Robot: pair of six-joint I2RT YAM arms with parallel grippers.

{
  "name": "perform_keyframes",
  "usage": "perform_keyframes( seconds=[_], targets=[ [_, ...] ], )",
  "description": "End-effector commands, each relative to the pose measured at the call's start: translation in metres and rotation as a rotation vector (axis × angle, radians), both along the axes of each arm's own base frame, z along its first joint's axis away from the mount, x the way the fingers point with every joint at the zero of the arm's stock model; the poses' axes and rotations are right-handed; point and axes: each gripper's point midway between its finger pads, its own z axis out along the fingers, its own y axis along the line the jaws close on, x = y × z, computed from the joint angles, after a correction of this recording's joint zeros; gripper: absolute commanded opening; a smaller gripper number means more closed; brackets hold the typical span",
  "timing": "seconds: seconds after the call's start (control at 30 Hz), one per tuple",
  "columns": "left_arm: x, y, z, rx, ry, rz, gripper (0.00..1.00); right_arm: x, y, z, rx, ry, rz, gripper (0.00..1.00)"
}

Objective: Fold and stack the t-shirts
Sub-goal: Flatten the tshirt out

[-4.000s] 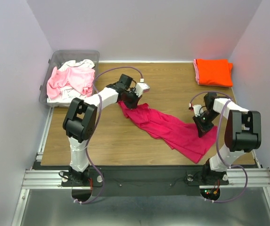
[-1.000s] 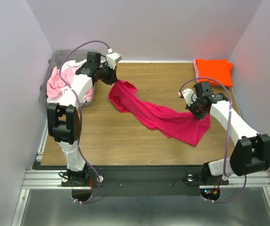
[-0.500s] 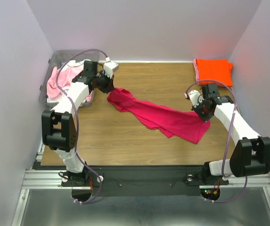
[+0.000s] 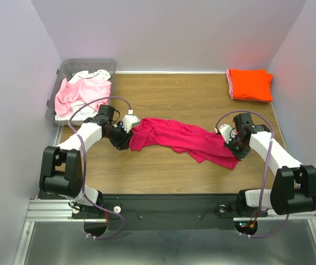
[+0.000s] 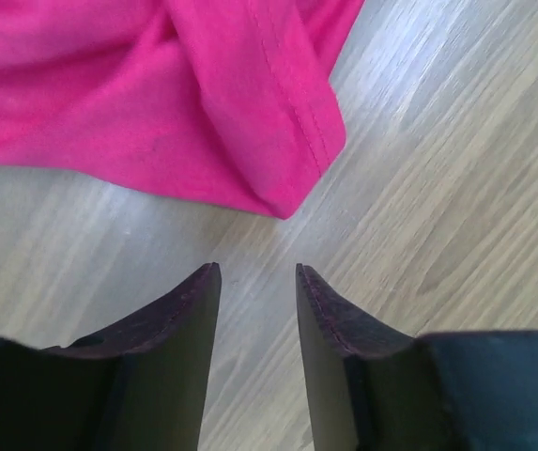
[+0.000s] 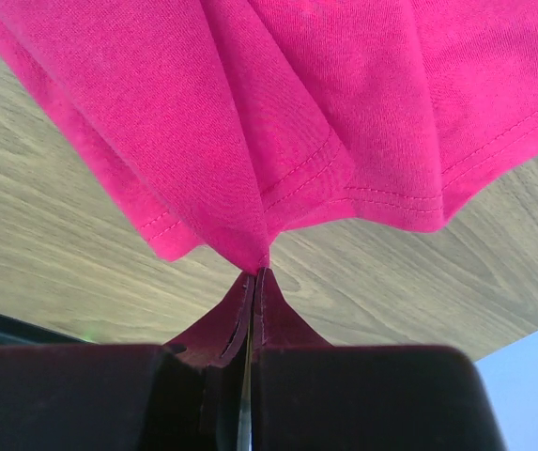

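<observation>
Bin [image 4: 86, 62] sits far-left, orange shirt [image 4: 250, 84] far-right; left claw [image 5: 257, 271] parted, empty, right claw [image 6: 253, 272] pinches magenta shirt [image 4: 180, 138]

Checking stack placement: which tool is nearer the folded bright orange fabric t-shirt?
Right. The right tool sits toward the bases from the folded bright orange fabric t-shirt, shut on the magenta-pink fabric t-shirt's end; the open left tool is across the table, at that shirt's other end.

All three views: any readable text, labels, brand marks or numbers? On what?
None readable: the magenta t-shirt, orange t-shirt, pink and white shirts, clear bin and table show no print, tag or label in any view.
</observation>
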Motion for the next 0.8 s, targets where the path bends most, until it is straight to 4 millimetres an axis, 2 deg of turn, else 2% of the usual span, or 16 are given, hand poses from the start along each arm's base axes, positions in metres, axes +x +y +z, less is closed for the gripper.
perform_keyframes(
  seconds=[0.0,0.03,0.07,0.1,0.13,0.2,0.23,0.27,0.37,0.4,0.5,0.53,0.77],
  targets=[
    [0.048,-0.022,0.068,-0.095,-0.197,-0.041,0.55,0.004,0.006,0.003,0.038,-0.003,0.012,0.01],
    [0.055,-0.023,0.079,-0.101,-0.226,-0.042,0.55,0.004,0.006,0.003,0.04,-0.003,0.012,0.01],
    [0.061,-0.03,0.079,-0.107,-0.221,-0.054,0.56,0.005,0.007,0.004,0.042,-0.006,0.01,0.01],
    [0.07,-0.036,0.09,-0.116,-0.244,-0.056,0.57,0.005,0.007,0.003,0.044,-0.002,0.007,0.01],
    [0.074,-0.041,0.093,-0.118,-0.249,-0.064,0.58,0.005,0.007,0.003,0.043,0.001,0.007,0.01],
    [0.073,-0.052,0.084,-0.116,-0.206,-0.094,0.6,0.005,0.007,0.003,0.042,0.001,0.002,0.01],
    [0.076,-0.057,0.087,-0.113,-0.205,-0.093,0.65,0.005,0.006,0.003,0.039,-0.001,0.0,0.01],
    [0.074,-0.064,0.081,-0.107,-0.184,-0.099,0.67,0.005,0.006,0.004,0.036,-0.004,0.0,0.01],
    [0.071,-0.074,0.073,-0.093,-0.158,-0.058,0.67,0.005,0.005,0.004,0.032,-0.006,-0.002,0.01],
    [0.068,-0.087,0.075,-0.096,-0.184,-0.074,0.67,0.004,0.004,0.003,0.032,-0.003,-0.004,0.01],
    [0.063,-0.09,0.055,-0.014,-0.189,-0.013,0.67,0.003,0.005,0.002,0.035,0.003,-0.001,0.01],
    [0.055,-0.094,0.048,-0.002,-0.172,-0.02,0.67,0.002,0.005,0.001,0.036,0.006,-0.001,0.01],
    [0.032,-0.071,0.004,0.153,-0.084,0.008,0.67,0.002,0.004,0.0,0.031,0.006,0.004,0.0]
  ],
)
